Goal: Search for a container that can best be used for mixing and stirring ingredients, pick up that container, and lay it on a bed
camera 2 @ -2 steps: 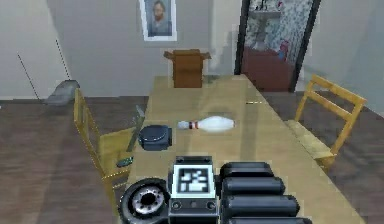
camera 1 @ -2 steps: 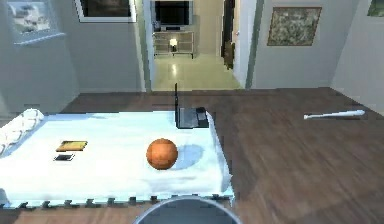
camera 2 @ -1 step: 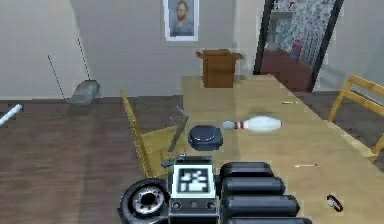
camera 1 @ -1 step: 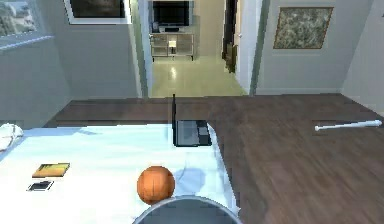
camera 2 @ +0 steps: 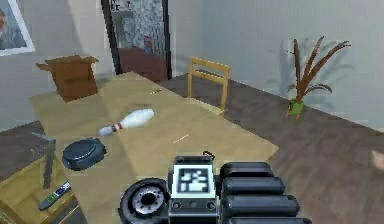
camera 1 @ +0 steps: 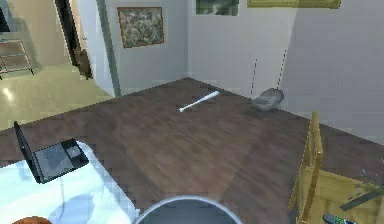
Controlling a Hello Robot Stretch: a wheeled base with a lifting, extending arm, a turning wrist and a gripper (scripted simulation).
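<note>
A dark, round, shallow bowl-like thing [camera 2: 84, 153] lies on the long wooden table [camera 2: 190, 125], near its left end. A white bowling pin [camera 2: 128, 124] lies on its side just beyond it. My arm rises at the bottom edge with a white marked square [camera 2: 195, 182]. Left of that square is the gripper's dark round body [camera 2: 149, 200], low over the table's near edge. Its far end cannot be made out, so I cannot tell whether it holds anything.
A cardboard box [camera 2: 72, 75] stands at the table's far left, with a wooden chair [camera 2: 208, 80] behind and a potted plant [camera 2: 305, 70] to the right. On the wood floor lie a white bat [camera 1: 200, 101] and a grey object [camera 1: 268, 99]. A laptop [camera 1: 50, 155] sits on a white surface.
</note>
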